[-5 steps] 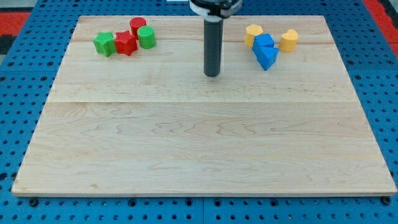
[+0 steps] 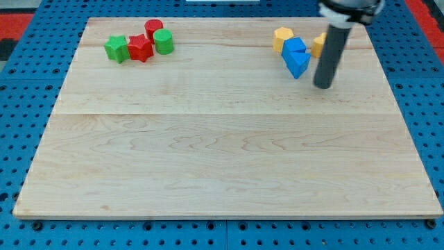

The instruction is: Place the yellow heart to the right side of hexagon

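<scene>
No pincer is showing, state untellable; your tip [image 2: 323, 85] is standing beside the blue blocks [image 2: 297, 57], seemingly lining up the half-hidden yellow block [image 2: 318, 46].

Pale wood counter [image 2: 222, 153], visible grain and a seam line across. Blue pegboard [image 2: 21, 125] surrounds it, with red patches [image 2: 17, 24] at the top corners. Even, bright light.
</scene>
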{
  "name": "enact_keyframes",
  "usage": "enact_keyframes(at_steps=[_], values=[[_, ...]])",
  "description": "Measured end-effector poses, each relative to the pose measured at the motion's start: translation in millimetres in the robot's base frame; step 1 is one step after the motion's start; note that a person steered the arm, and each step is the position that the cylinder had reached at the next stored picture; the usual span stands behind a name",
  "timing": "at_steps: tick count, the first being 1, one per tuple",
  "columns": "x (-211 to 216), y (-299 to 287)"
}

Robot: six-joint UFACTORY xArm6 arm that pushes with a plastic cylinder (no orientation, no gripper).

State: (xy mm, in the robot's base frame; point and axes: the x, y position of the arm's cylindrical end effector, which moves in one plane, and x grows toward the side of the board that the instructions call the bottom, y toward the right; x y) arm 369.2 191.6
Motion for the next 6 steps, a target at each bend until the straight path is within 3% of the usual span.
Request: enact_keyframes(at_steps=[3, 4, 6], values=[[-83.0, 9.4], [-89.3, 1.2], [-74.9, -83.2]])
